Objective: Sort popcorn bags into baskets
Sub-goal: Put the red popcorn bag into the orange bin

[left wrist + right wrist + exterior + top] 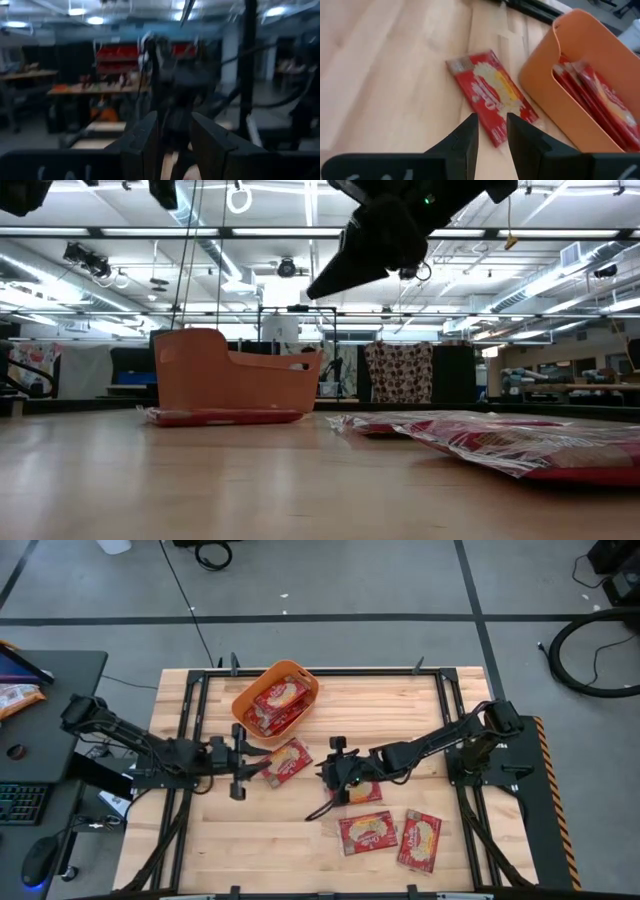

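The orange basket stands at the table's far middle, with several red popcorn bags piled face up inside it. One bag lies flat just near of the basket. My left gripper points level at that bag's left edge, narrowly open and empty. My right gripper hangs raised to the bag's right, narrowly open and empty. Another bag lies partly under it. Two more bags lie flat toward the near right.
Black frame rails run along the table's left, right and far sides. A side desk at the left holds a pale orange-and-white packet, a keyboard and a mouse. Bare wood shows at the near left.
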`<state>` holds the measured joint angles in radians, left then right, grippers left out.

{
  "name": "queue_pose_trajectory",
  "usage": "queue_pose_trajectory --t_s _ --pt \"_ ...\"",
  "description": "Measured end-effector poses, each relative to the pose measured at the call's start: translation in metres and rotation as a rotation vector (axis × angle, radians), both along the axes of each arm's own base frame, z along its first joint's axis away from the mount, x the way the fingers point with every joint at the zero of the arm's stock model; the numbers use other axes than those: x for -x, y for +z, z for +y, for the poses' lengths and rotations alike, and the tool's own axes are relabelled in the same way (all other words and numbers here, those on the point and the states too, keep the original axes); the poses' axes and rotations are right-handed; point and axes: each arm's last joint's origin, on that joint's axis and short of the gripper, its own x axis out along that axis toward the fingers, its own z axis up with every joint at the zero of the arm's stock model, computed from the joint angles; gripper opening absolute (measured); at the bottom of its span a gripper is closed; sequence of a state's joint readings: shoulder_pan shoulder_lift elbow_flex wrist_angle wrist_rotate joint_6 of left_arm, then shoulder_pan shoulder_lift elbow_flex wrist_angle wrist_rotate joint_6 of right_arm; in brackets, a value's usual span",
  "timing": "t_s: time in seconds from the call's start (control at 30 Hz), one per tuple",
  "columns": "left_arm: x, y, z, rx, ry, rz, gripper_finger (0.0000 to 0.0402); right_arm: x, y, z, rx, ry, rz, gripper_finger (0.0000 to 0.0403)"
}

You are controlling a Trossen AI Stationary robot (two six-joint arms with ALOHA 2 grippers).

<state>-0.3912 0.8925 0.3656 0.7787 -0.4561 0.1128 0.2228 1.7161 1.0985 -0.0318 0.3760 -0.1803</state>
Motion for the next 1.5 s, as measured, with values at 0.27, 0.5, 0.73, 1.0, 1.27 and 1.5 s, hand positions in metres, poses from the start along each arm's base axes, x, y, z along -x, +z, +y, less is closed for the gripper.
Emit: queue_pose_trajectory --t_s 0.27,0.5,0.73,1.0,1.27,1.5 --pt "0.000 0.000 -0.001 -0.011 -0.038 -0.007 0.0117 -0.021 0.012 -0.016 -0.113 0.211 -0.205 0.0106" --pt "0.009 0.004 0.001 -0.058 -0.033 0.004 0.0117 -0.049 -0.043 -0.021 -0.110 0.163 -0.135 0.0106" --pt "0.012 -0.001 0.000 -0.022 -0.060 0.071 0.0117 -0.085 -0.061 -0.031 -0.107 0.159 -0.008 0.0106" --pt "0.012 -0.008 -0.014 0.037 -0.145 0.119 0.0117 -0.095 -0.070 -0.034 0.004 0.185 0.165 0.0140" --pt "0.005 -0.025 -0.027 0.145 -0.213 0.229 0.0117 -0.096 -0.069 -0.045 0.025 0.194 0.156 0.0194" --pt "0.004 -0.026 -0.028 0.168 -0.214 0.227 0.0117 -0.090 -0.079 -0.058 -0.021 0.178 0.183 0.0207"
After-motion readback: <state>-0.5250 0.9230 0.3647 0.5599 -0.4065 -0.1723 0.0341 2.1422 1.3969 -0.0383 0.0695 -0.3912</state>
